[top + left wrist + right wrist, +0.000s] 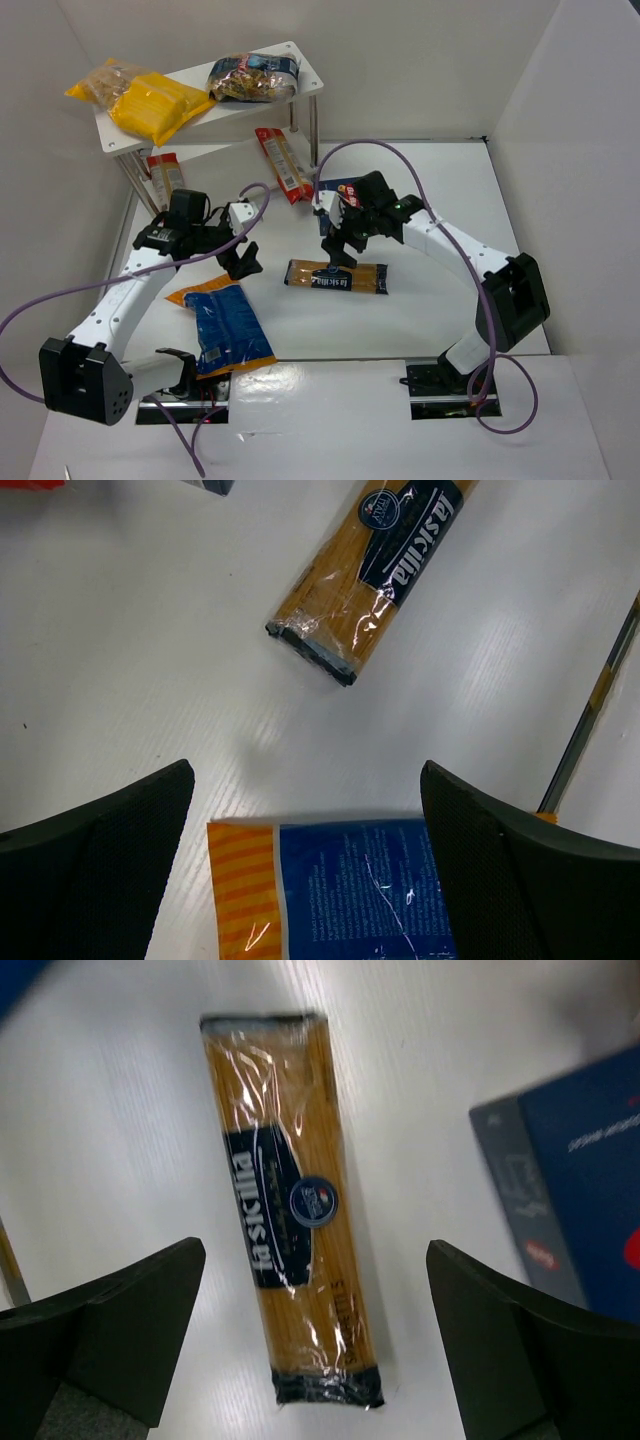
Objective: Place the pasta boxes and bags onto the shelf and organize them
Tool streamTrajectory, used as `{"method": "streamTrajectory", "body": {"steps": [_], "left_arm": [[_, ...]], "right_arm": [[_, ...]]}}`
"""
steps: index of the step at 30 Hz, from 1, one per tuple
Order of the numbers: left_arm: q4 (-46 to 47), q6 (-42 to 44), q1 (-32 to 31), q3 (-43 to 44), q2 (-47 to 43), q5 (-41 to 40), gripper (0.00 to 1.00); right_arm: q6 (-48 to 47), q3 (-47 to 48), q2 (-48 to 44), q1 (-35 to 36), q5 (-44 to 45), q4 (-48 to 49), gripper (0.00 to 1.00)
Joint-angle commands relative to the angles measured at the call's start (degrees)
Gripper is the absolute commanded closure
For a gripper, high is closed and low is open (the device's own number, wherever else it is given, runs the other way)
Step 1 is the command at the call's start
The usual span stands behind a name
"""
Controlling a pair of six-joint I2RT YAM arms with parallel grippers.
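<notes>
Here the pasta box [338, 188] seems half hidden.

Box [338, 188]: top view, only blue left part and some of red logo show behind right arm [380, 215]; right wrist view, cut by right edge, blurred
Blue bag [340, 890]: left wrist view, cut by bottom edge, right side behind a finger [510, 880]
Spaghetti [375, 570]: same view, far end cut by top edge
Red pack [165, 172]: upper end under top board of shelf [308, 75], lower end behind left arm [130, 285]
Dark bag [250, 78] on top board: print too small to read
Right wrist view, top-left corner: blue smear, cannot tell what
</notes>
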Motion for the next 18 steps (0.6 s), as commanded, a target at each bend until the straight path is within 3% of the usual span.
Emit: {"method": "streamTrajectory", "body": {"steps": [1, 9, 18], "left_arm": [[1.2, 2.5, -0.1, -0.9, -1.3, 1.5, 0.01], [0.0, 3.0, -0.6, 0.5, 2.6, 0.8, 0.01], [2.0, 2.5, -0.6, -1.4, -0.7, -2.2, 0.01]], "right_arm": [[-2.3, -3.8, -1.9, -0.1, 5.4, 1.6, 0.00], [-6.5, -12.5, -4.1, -0.1, 6.7, 4.7, 0.00], [-9.8, -11.9, 5.0, -2.0, 3.6, 4.1, 0.00]]}}
